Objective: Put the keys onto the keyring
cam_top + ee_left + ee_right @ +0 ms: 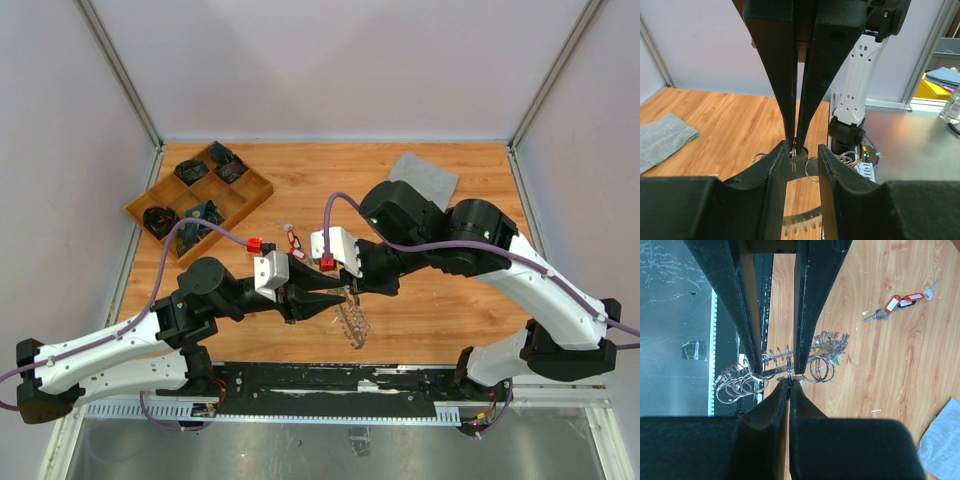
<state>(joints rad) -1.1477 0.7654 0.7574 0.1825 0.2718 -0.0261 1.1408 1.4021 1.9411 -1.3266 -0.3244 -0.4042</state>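
The keyring (352,322), a thin silver ring fringed with small split rings, is held up in the air, well above the table's front middle. It also shows in the left wrist view (805,220) and the right wrist view (735,385). My right gripper (790,380) is shut on one small split ring (794,156) of the keyring's fringe. My left gripper (804,150) is open, its fingers straddling that ring and the right gripper's tips. In the top view the left gripper (328,299) and right gripper (347,287) meet tip to tip above the keyring. Keys (293,240) with red tags lie apart on the wood, also in the right wrist view (897,302).
A wooden compartment tray (258,195) with dark items stands at the back left. A grey cloth (423,177) lies at the back right, also in the right wrist view (942,440). The table's front edge and black rail run well below the keyring.
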